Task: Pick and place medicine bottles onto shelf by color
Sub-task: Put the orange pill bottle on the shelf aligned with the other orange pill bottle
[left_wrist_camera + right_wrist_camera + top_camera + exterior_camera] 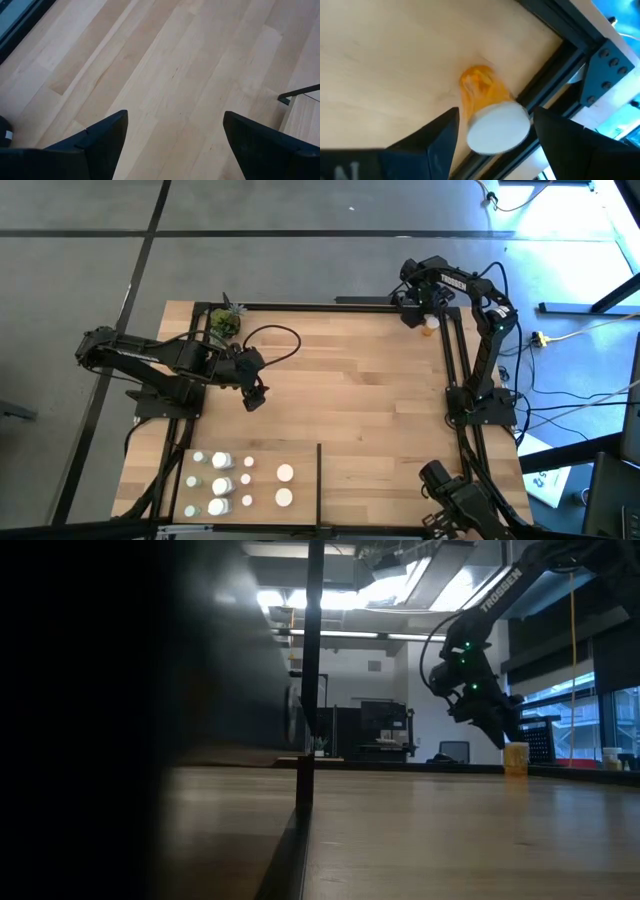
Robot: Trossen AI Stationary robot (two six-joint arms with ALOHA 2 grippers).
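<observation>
An orange medicine bottle with a white cap stands on its base in the far right corner of the light-wood table top, close to the black frame bar. My right gripper hangs over it, open and pointing steeply down. Its fingers stand either side of the cap, with a sliver of gap showing. The same bottle shows in the low view, just below that gripper. My left gripper waits open over bare wood at centre left. Several white and pale green bottles stand at the near left.
A thin black divider strip runs along the right side of the grouped bottles. A small green potted plant stands at the far left corner, with a black cable looping beside it. Black frame bars edge the wood.
</observation>
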